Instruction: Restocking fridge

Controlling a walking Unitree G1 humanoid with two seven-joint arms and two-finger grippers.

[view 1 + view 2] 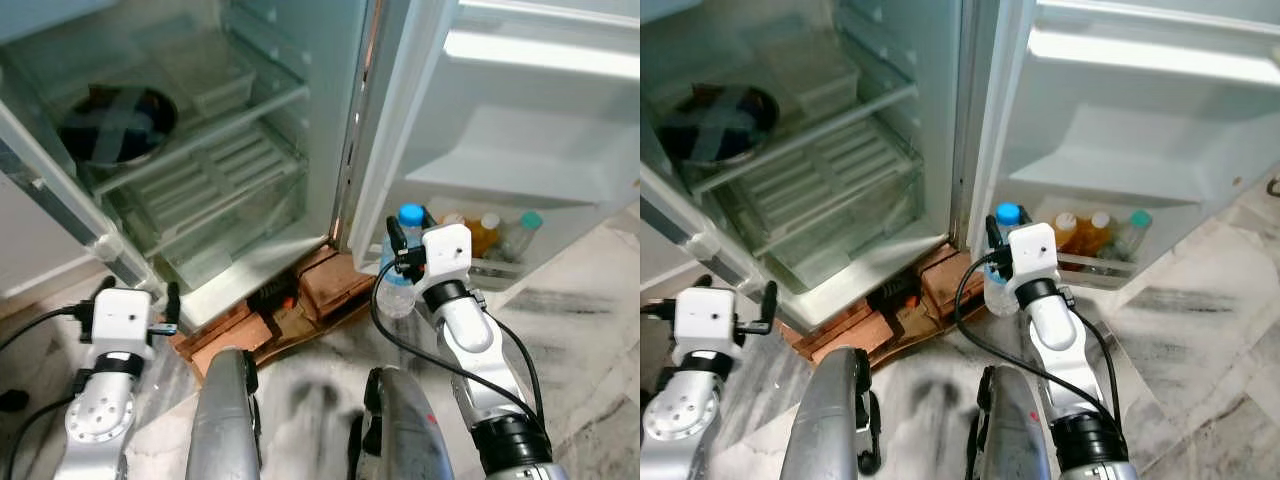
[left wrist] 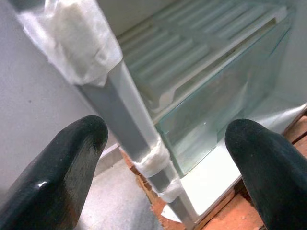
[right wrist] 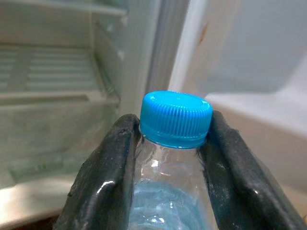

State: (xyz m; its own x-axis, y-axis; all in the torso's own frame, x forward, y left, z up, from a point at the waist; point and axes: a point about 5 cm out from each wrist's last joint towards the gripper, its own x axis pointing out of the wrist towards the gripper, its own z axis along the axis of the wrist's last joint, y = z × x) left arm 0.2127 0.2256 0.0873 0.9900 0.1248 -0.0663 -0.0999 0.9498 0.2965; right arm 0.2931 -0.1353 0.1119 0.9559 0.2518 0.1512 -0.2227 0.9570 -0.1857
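A clear water bottle (image 1: 398, 285) with a blue cap (image 3: 176, 118) hangs upright in front of the open fridge, low down by the door's bottom shelf. My right gripper (image 1: 400, 240) is shut on its neck, and both black fingers (image 3: 103, 177) press just under the cap. On the lower left my left gripper (image 1: 140, 296) stands open with nothing between its fingers (image 2: 62, 167), close to the fridge's taped front corner post (image 2: 129, 134). The fridge cabinet (image 1: 200, 150) is open, with a dark round dish (image 1: 115, 122) on an upper shelf.
The door's bottom shelf (image 1: 500, 262) holds several bottles, some amber with white caps and one clear with a teal cap (image 1: 528, 222). Bricks (image 1: 330, 285) prop up the fridge base. Grey marble floor (image 1: 580, 330) spreads to the right. A clear drawer (image 2: 216, 110) sits low in the cabinet.
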